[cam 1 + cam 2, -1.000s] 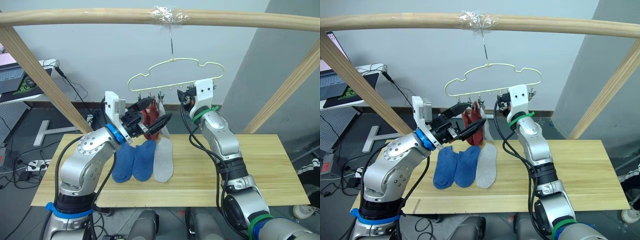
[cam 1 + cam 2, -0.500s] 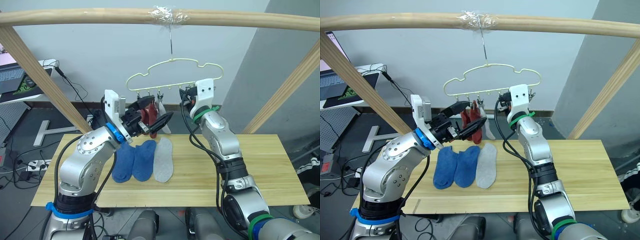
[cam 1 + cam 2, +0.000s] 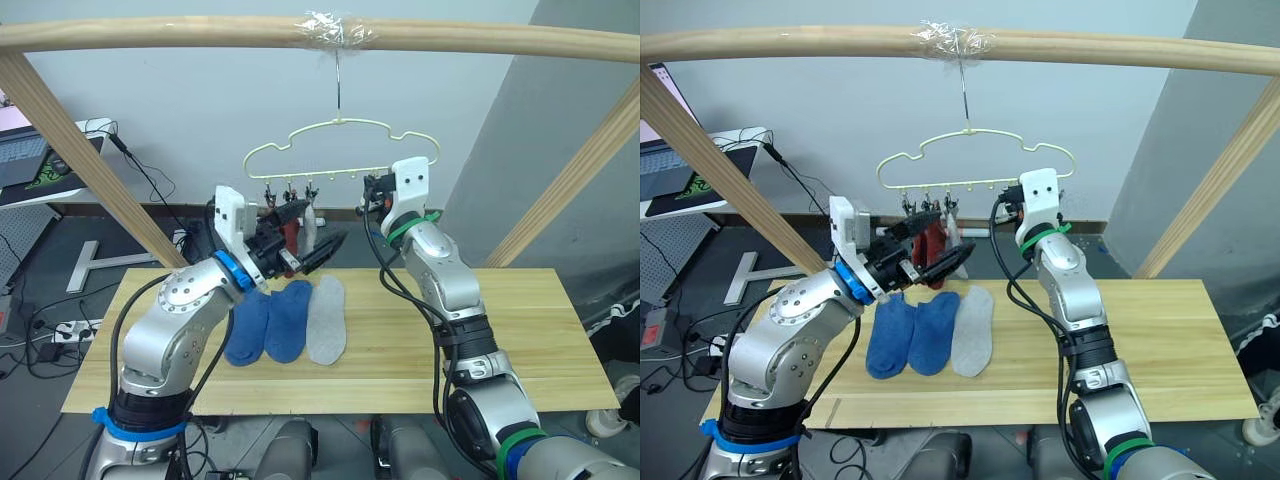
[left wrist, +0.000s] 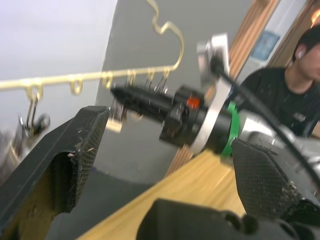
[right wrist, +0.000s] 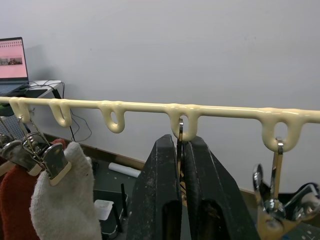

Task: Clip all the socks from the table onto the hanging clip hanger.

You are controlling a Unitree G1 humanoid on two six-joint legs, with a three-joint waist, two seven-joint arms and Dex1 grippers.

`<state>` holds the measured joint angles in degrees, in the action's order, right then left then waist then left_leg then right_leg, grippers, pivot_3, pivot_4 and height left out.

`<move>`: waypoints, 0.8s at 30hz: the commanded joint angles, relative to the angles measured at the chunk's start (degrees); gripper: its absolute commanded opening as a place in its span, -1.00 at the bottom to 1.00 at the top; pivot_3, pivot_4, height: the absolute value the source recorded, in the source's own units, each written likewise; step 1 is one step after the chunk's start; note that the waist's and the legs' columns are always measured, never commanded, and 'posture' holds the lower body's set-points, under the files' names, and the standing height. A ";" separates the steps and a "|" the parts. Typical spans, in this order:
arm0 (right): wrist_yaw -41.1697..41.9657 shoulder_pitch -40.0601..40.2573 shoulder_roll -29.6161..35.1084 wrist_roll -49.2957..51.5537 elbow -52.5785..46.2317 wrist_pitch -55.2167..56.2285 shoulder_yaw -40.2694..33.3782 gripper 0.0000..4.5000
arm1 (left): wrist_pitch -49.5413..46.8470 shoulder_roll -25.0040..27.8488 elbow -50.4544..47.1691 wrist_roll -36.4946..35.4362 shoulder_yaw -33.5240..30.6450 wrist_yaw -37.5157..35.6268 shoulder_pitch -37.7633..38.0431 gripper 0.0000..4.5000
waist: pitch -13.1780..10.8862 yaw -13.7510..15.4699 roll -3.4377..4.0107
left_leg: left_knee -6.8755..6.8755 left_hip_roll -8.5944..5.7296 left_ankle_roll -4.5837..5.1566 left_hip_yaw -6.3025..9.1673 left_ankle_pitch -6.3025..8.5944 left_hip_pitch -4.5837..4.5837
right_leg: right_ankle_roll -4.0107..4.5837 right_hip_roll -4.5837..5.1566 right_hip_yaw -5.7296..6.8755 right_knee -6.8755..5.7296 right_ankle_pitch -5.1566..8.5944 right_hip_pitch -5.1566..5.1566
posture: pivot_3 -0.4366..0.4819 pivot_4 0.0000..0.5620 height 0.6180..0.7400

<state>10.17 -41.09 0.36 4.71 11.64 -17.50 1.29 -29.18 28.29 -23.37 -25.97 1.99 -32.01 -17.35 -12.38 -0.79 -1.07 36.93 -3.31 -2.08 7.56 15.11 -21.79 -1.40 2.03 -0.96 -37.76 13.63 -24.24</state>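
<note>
A thick wooden pole frame (image 3: 200, 32) is seen spanning the scene above the long wooden counter (image 3: 520, 330), and the pale yellow-green clip hanger (image 3: 340, 150) is hung from the pole by its hook, which is wrapped with clear tape. On the counter, two blue socks (image 3: 268, 320) and one light grey sock (image 3: 326, 318) are laid side by side, touching one another, below the hanger's left half. On the hanger's left group of clips, a rust red sock (image 3: 291, 236) and a pale grey-white sock (image 5: 65, 200) are seen clipped next to each other. The left gripper (image 3: 308, 236) is raised just beside these hanging socks, with its jaws spread wide and nothing held between them; in the left wrist view the hanger bar and the other gripper are seen across the gap between the two fingers. The right gripper (image 5: 182, 190) is raised to the hanger's right group of clips, its jaws clenched on a metal clip (image 5: 180, 131) that is hung from a loop of the bar, with a neighbouring free clip (image 5: 274, 200) just beside it. A laptop (image 3: 25, 158) is placed on a side desk well apart to the left, and a seated person (image 4: 295, 95) is shown in the left wrist view.
</note>
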 commanded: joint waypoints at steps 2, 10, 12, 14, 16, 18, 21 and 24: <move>0.58 0.39 1.02 0.53 -2.75 0.00 -0.22 -0.99 | 3.61 0.32 3.74 6.72 3.25 0.42 2.75 1.00 | -0.01 -0.16 0.01 | 0.01 0.00 0.11 0.03 0.06 -0.03 | 0.00 0.00 0.03 0.00 0.00 0.00 | 0.04 -0.25 1.00; 0.59 1.22 1.08 0.64 -3.78 -0.69 0.19 -0.99 | 8.72 -4.47 18.06 17.17 9.49 3.94 3.49 1.00 | 0.00 -0.23 0.01 | 0.01 0.00 0.14 0.02 0.08 -0.03 | 0.00 0.01 0.02 0.00 0.00 -0.02 | 0.03 -0.27 1.00; 0.52 1.49 0.97 0.60 -4.18 -1.00 0.35 -0.99 | 8.81 -7.09 23.21 18.57 10.75 4.75 2.39 1.00 | 0.00 -0.16 0.01 | 0.02 -0.02 0.15 0.05 0.08 -0.02 | 0.00 0.02 0.04 -0.02 0.00 -0.01 | 0.02 -0.28 1.00; 0.44 1.71 0.91 0.57 -4.53 -1.31 0.40 -0.99 | 10.01 -9.55 27.62 19.93 11.57 5.15 1.11 1.00 | 0.00 -0.16 0.01 | 0.04 -0.04 0.15 0.04 0.08 -0.02 | 0.00 0.03 0.05 -0.02 0.00 0.00 | 0.01 -0.28 1.00; 0.36 1.93 0.87 0.56 -4.92 -1.56 0.47 -0.99 | 11.27 -10.79 30.51 21.21 11.99 5.15 0.38 1.00 | 0.00 -0.27 0.01 | 0.05 -0.04 0.15 0.03 0.08 -0.03 | -0.01 0.03 0.06 -0.03 0.00 -0.01 | 0.00 -0.28 1.00; 0.31 2.15 0.91 0.55 -5.18 -1.80 0.52 -0.99 | 12.16 -11.80 33.63 22.11 12.24 5.20 -0.45 1.00 | 0.00 -0.45 0.00 | 0.03 -0.02 0.15 0.04 0.08 -0.02 | -0.01 0.03 0.05 -0.05 0.00 -0.02 | -0.01 -0.28 1.00; 0.27 2.38 0.94 0.55 -5.48 -2.04 0.57 -0.99 | 13.04 -12.74 37.59 23.23 12.28 5.40 -1.39 1.00 | 0.00 -0.73 0.00 | 0.02 -0.02 0.15 0.05 0.08 -0.02 | -0.01 0.03 0.05 -0.11 0.00 -0.04 | -0.01 -0.28 1.00; 0.04 2.46 0.92 0.46 -5.62 -2.18 0.51 -0.99 | 13.96 -13.98 42.17 24.68 12.78 5.41 -2.72 1.00 | 0.01 -0.78 0.00 | 0.05 -0.03 0.15 0.02 0.08 -0.01 | -0.01 0.04 0.06 -0.12 0.00 -0.03 | -0.02 -0.28 1.00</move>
<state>10.25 -38.91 1.32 4.77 8.31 -19.53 1.90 -16.68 14.77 18.19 -2.22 14.38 -26.77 -19.48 -12.37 -1.57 -1.07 36.99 -3.34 -1.92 7.58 15.19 -21.80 -1.41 2.06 -0.90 -37.88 13.63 -24.27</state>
